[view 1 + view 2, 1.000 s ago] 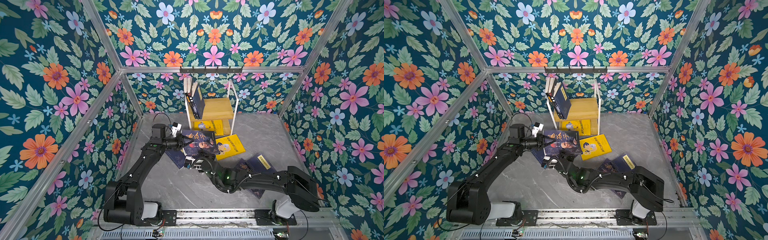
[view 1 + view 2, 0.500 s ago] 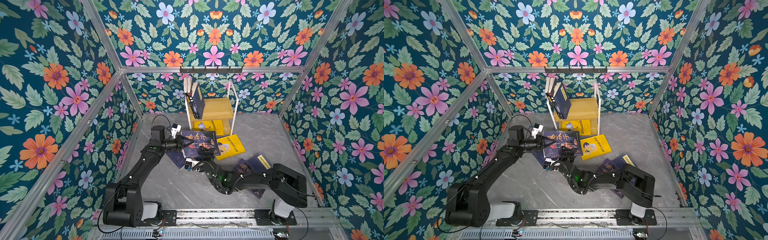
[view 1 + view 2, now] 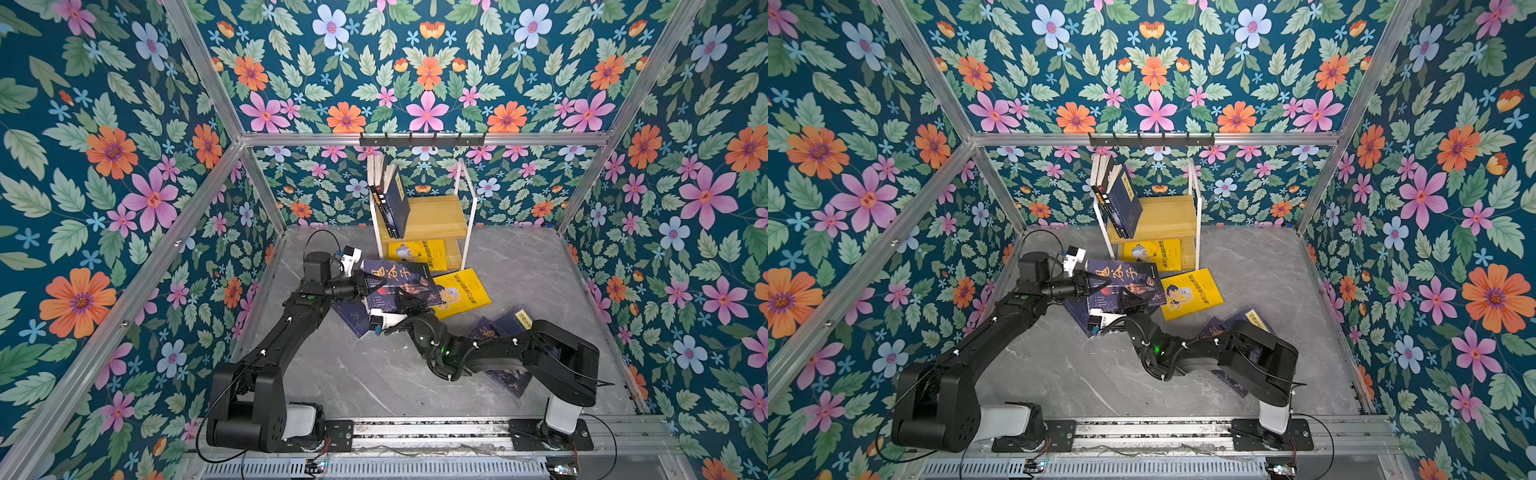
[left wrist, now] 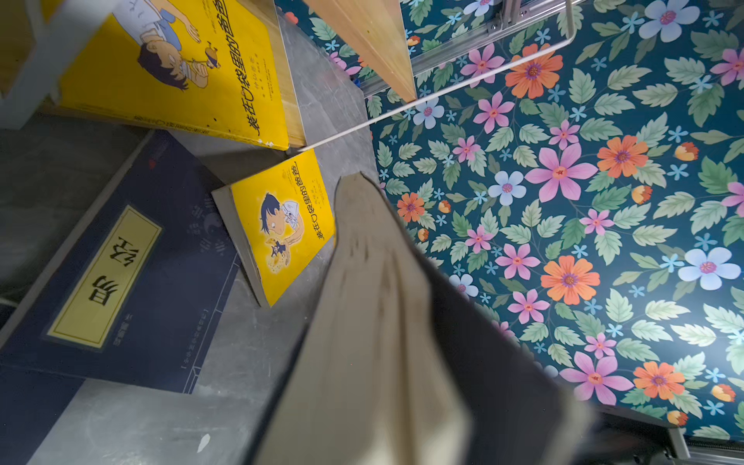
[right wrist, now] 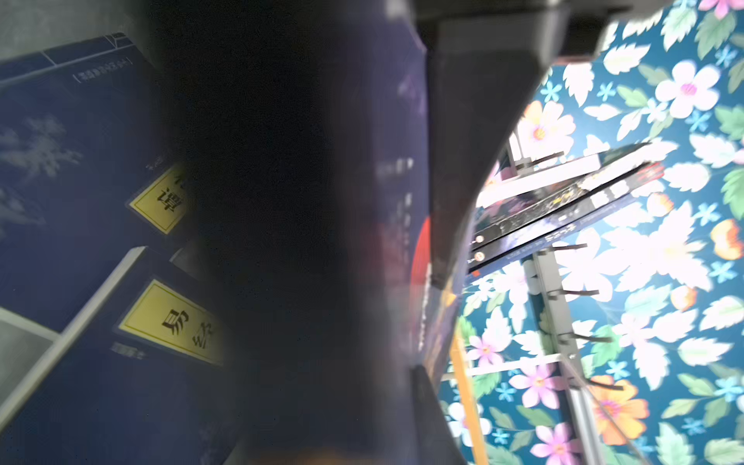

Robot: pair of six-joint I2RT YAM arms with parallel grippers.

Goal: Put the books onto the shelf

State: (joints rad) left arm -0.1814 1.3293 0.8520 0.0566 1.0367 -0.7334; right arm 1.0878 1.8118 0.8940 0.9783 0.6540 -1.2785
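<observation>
A dark purple-blue book with a bearded man (image 3: 399,284) (image 3: 1125,286) hangs tilted above the floor in front of the shelf (image 3: 432,216). My left gripper (image 3: 362,286) is shut on its left edge; its pale page edge (image 4: 374,322) fills the left wrist view. My right gripper (image 3: 410,308) is shut on its lower edge, and the dark cover (image 5: 302,241) blocks the right wrist view. Three books (image 3: 392,199) stand leaning on the shelf's top board. A yellow book (image 3: 417,251) lies on the lower board. Another yellow book (image 3: 459,293) and navy books (image 3: 505,328) lie on the floor.
A navy book (image 3: 351,316) (image 4: 120,273) lies on the floor under the held one. A black hook rail (image 3: 422,139) runs along the back frame above the shelf. Flowered walls close in the grey floor (image 3: 374,374) on three sides.
The right arm's elbow has drawn in to the left while its gripper stays at the book's lower edge. The held book and the left arm have barely shifted.
</observation>
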